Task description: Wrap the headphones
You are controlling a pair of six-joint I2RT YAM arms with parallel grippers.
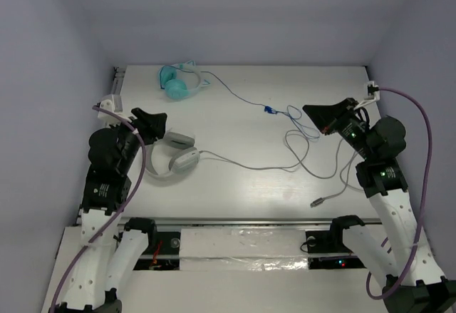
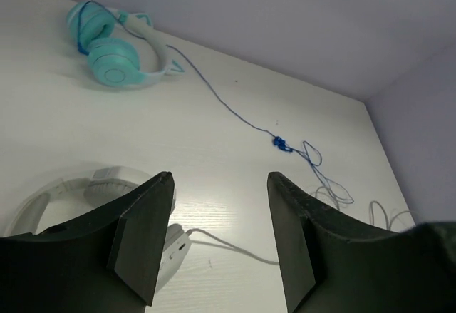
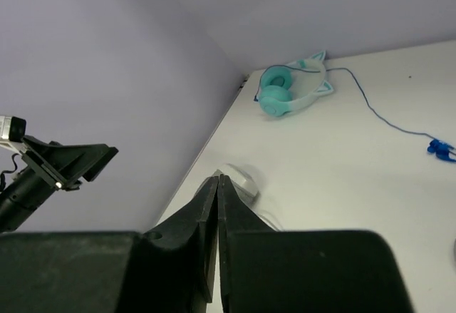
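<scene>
Pale **worktop** [image 1: 242, 185], boxed in by lavender walls [image 1: 235, 13].

- **White over-ear headphones with grey oval pads** [image 1: 174, 157]: flat on the worktop at 9 o'clock in the top view. Their thin grey cable [image 1: 249, 165] trails toward 3 o'clock, loops loosely beside the right tool [image 1: 311, 111], and ends in a metal plug [image 1: 318, 201] at 4 o'clock. Only the top view shows that plug.
- **Left tool** [image 2: 221, 185]: released, fingers wide apart with nothing between them, poised over the headband. In the left wrist view one finger [image 2: 146, 227] hides much of the white headphones.
- **Right tool**: clenched, fingers pressed together, nothing seen in them. In the right wrist view the white headphones are a blur just past the fingertips.
- **Small teal headphones** [image 1: 178, 81]: at 11 o'clock, well apart from the white pair. Their blue cable [image 1: 231, 93] runs to a blue plug [image 1: 268, 110] near 12 o'clock.
</scene>
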